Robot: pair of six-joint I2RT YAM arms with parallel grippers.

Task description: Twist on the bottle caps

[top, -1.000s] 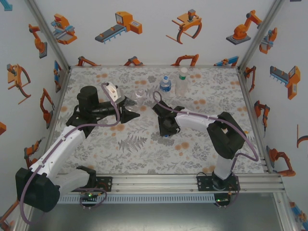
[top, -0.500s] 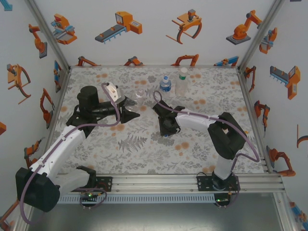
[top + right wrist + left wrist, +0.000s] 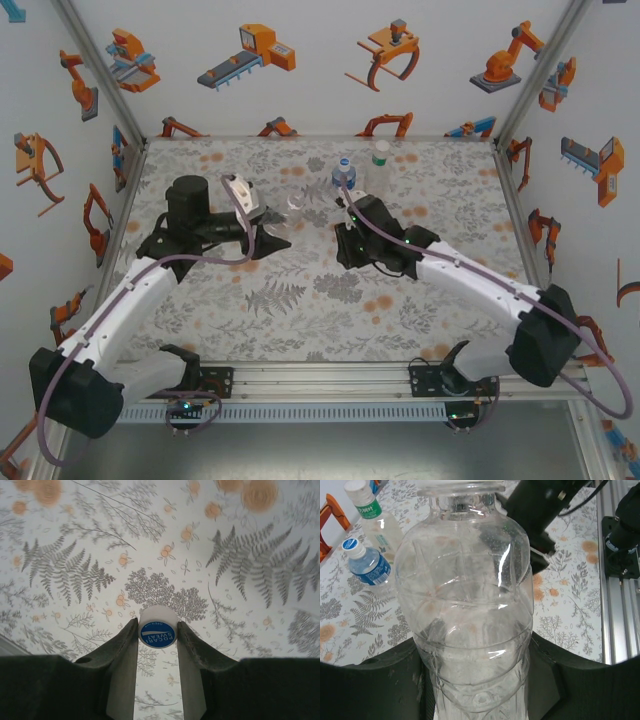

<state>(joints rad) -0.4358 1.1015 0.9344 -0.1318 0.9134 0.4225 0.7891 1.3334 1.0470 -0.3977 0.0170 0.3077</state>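
Observation:
My left gripper point(image 3: 475, 682) is shut on the lower body of the clear unlabelled bottle point(image 3: 465, 590), which points away from the wrist with its neck at the top edge of that view. From above, that bottle point(image 3: 293, 203) sits just past the left gripper point(image 3: 272, 238). My right gripper point(image 3: 157, 631) is shut on a white bottle cap with a blue printed top point(image 3: 157, 630), held above the mat. In the top view the right gripper point(image 3: 348, 256) hangs just right of the clear bottle.
At the back stand a blue-label bottle point(image 3: 369, 567) point(image 3: 343, 176) and a green-white-label bottle point(image 3: 376, 524) point(image 3: 380, 160), each with a cap on. The right arm's black wrist point(image 3: 540, 510) is just right of the clear bottle. A metal rail point(image 3: 400, 378) edges the near side.
The right gripper has closed on the cap, risen off the mat and moved back toward the clear bottle, its arm stretching out. The left gripper and bottle barely moved.

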